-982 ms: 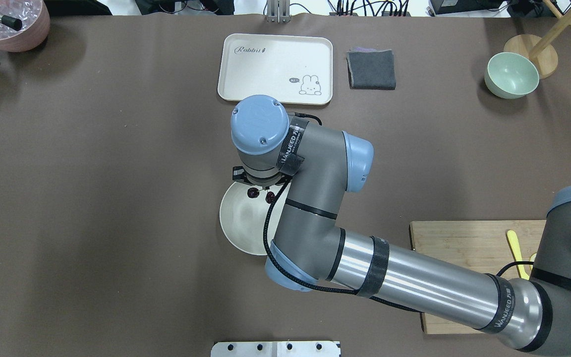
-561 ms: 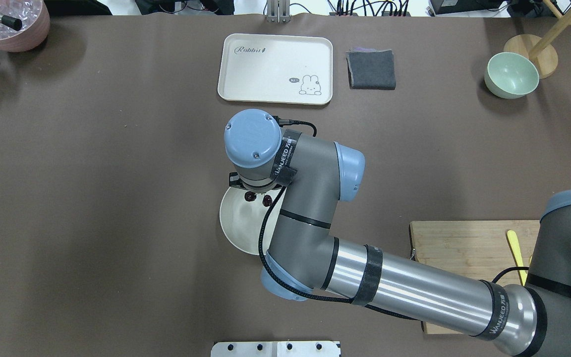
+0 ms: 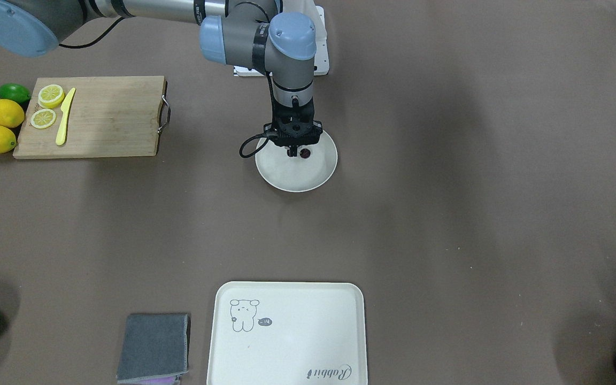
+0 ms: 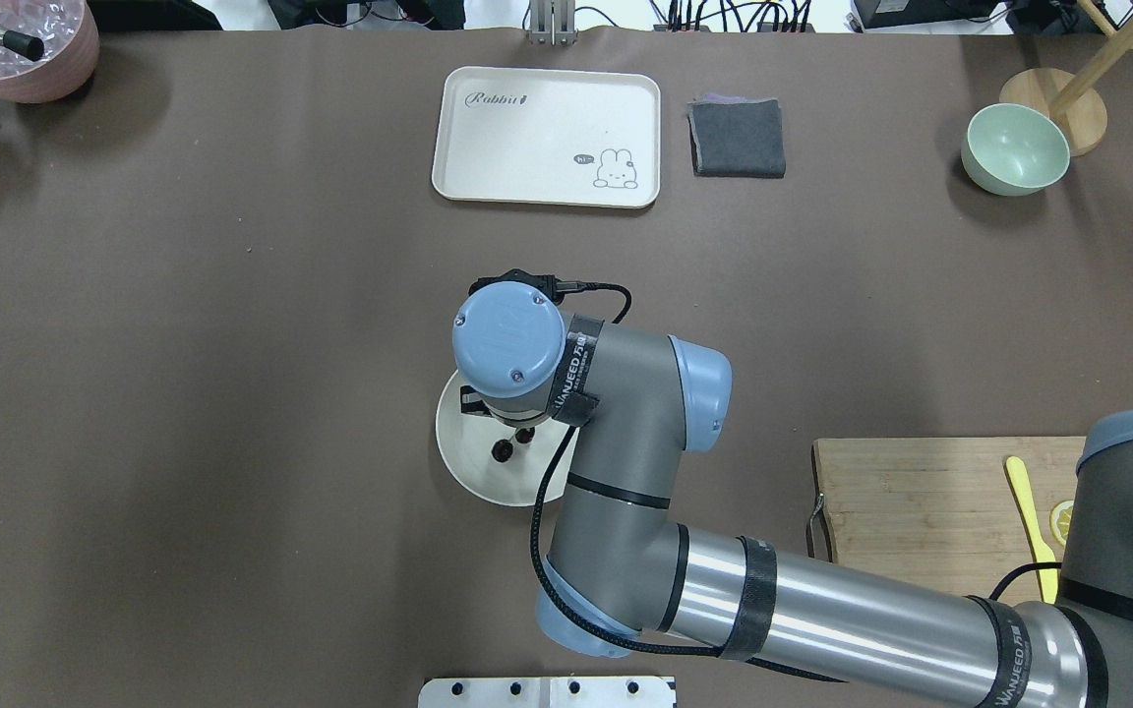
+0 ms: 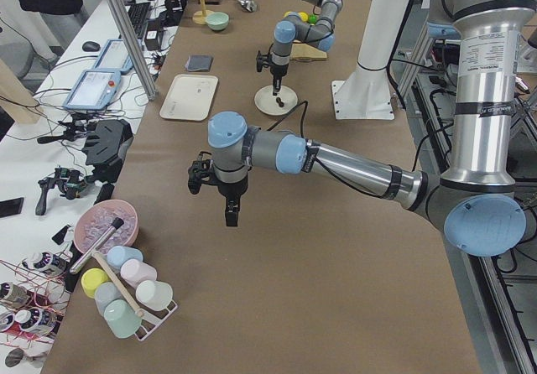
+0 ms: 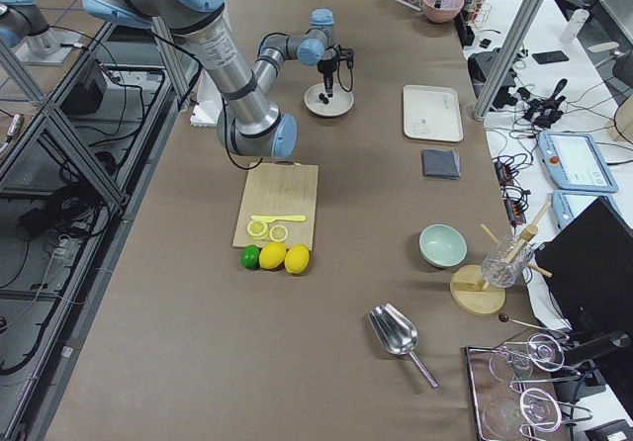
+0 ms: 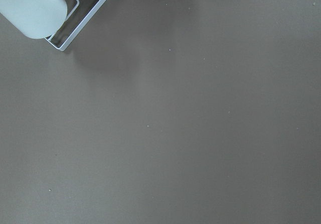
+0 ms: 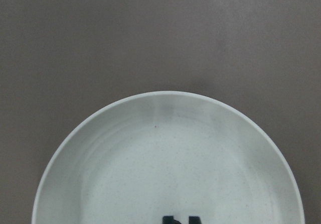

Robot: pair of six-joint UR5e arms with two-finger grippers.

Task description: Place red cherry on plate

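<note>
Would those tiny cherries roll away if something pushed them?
Probably a little: the red cherry is two small round balls. Being so tiny, they're likely very light, so a nudge would move them. The raised rim of the plate should keep them in.

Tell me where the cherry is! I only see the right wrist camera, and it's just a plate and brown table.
Observer: The cherry shows inside the plate rim, right beside the tip of the right gripper.
Operator: What else is on the table?
Observer: A wooden board with lemon slices lies further along on the robot's right.
Operator: Where's the other arm?
Observer: The left gripper hangs above bare table, far from the plate, near a rack of cups.
</note>
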